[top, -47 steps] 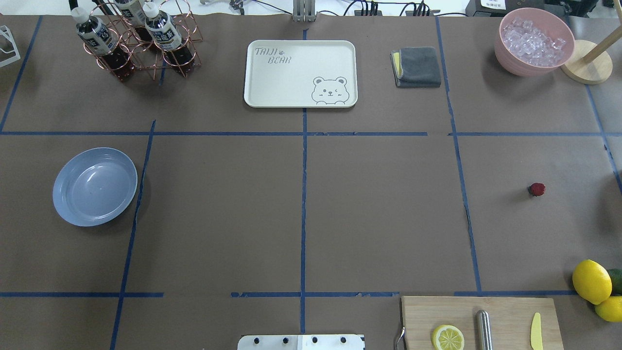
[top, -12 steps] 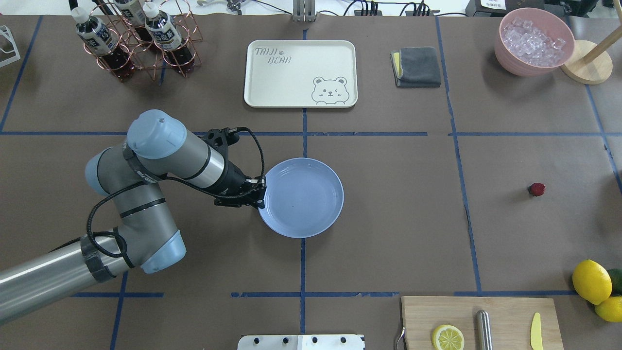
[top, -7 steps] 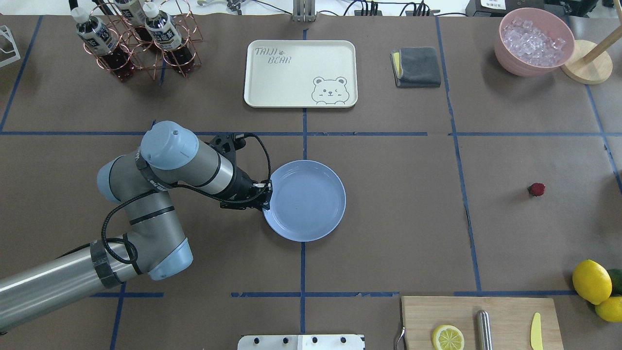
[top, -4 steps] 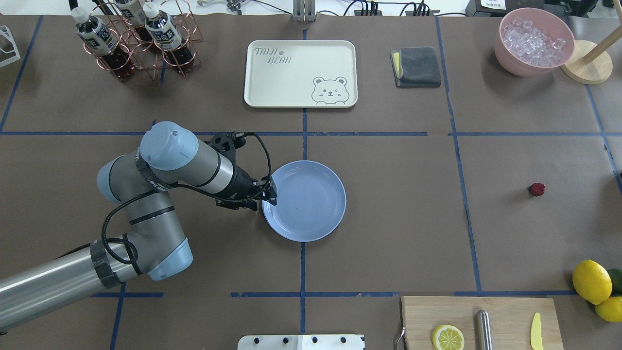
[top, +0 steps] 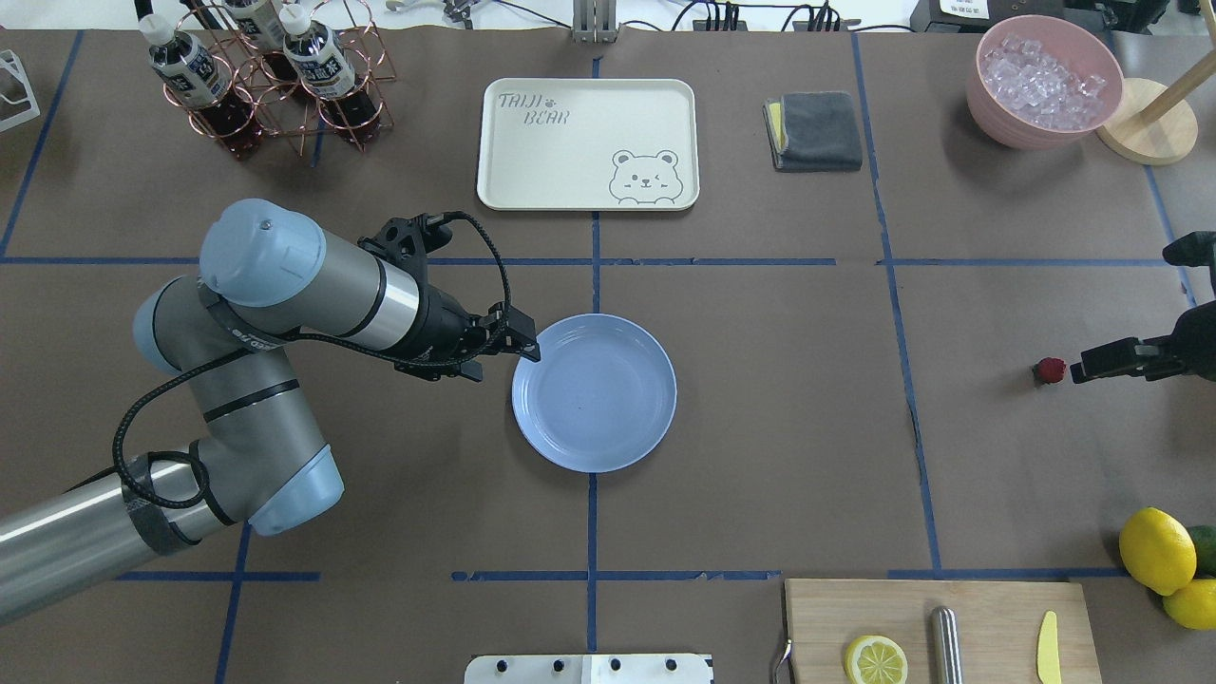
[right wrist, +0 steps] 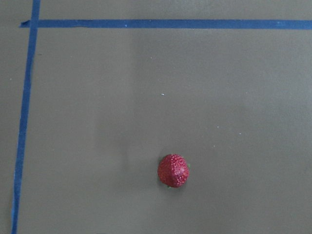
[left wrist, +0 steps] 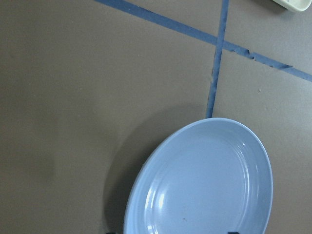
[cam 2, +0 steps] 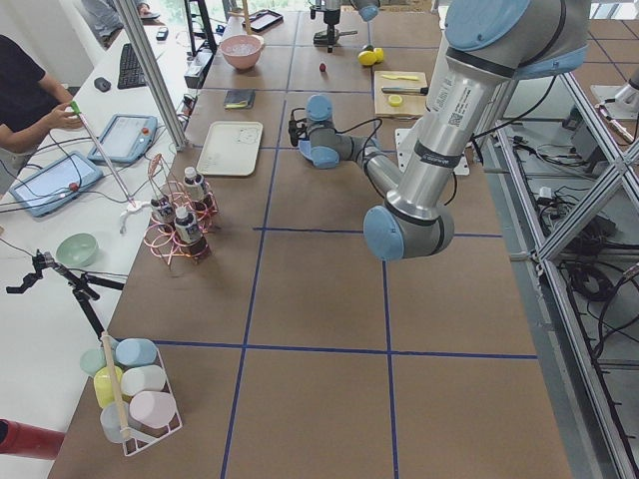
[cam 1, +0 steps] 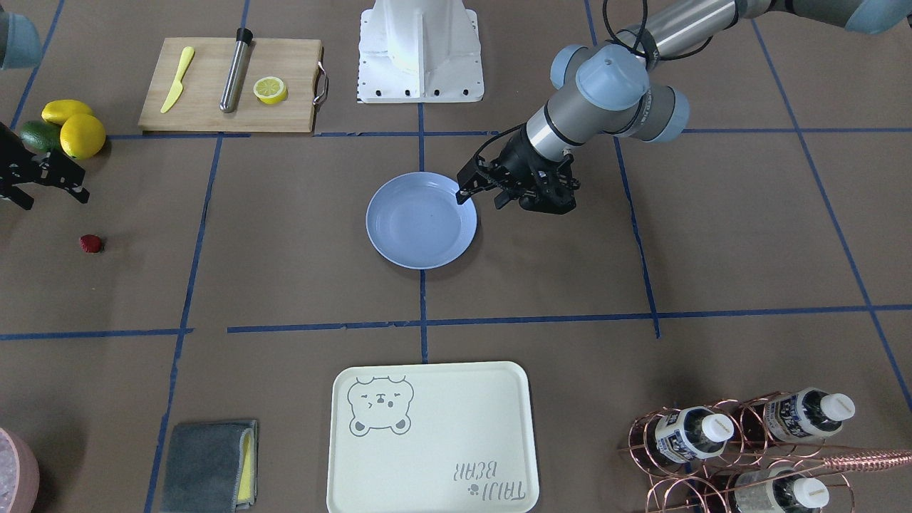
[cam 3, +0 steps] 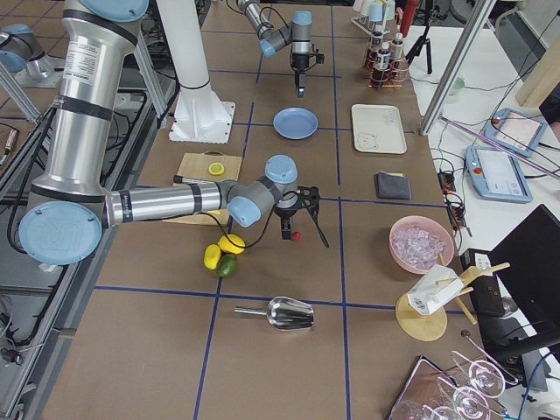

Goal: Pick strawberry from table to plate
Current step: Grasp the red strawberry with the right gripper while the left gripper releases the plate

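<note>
1. The table (top: 760, 427) is covered in brown paper crossed by blue tape lines.
2. The plate (top: 594, 392) lies flat at the table's middle, over the central tape line.
3. The left gripper (cam 1: 483, 199) hangs at the plate's rim, fingers apart, gripping nothing.
4. The right gripper (cam 1: 55, 201) hovers near the table's right edge, fingers apart, just beside the strawberry.
5. The strawberry (top: 1050, 370) lies on the table near its right edge, well apart from the plate.

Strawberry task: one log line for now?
strawberry on table; plate empty; left gripper jaws open by plate; right gripper jaws open near strawberry
</note>
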`<action>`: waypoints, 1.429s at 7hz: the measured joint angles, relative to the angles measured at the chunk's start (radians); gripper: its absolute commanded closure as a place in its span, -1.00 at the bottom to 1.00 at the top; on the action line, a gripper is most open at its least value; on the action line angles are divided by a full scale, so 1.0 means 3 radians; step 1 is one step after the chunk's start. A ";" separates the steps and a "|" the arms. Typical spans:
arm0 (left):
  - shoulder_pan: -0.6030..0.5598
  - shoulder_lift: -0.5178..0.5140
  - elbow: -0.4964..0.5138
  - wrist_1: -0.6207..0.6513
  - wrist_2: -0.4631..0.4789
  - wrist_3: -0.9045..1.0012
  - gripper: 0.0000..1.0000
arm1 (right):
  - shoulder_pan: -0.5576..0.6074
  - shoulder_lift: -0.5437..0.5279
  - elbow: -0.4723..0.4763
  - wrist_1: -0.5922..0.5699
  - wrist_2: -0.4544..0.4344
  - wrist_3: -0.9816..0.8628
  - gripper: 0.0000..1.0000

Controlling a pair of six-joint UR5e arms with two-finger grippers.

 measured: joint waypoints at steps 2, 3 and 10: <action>0.0003 0.0004 -0.0004 -0.0001 0.0009 -0.0045 -0.71 | -0.0158 0.0202 -0.0279 0.0071 -0.0204 0.0138 -0.95; 0.0006 0.0007 -0.0004 -0.0003 0.0012 -0.0069 -0.72 | -0.0193 0.0253 -0.0359 0.0104 -0.0219 0.0177 -0.93; 0.0007 0.0007 -0.0003 -0.0005 0.0019 -0.0091 -0.77 | -0.0275 0.0403 -0.0582 0.0129 -0.0305 0.0196 0.16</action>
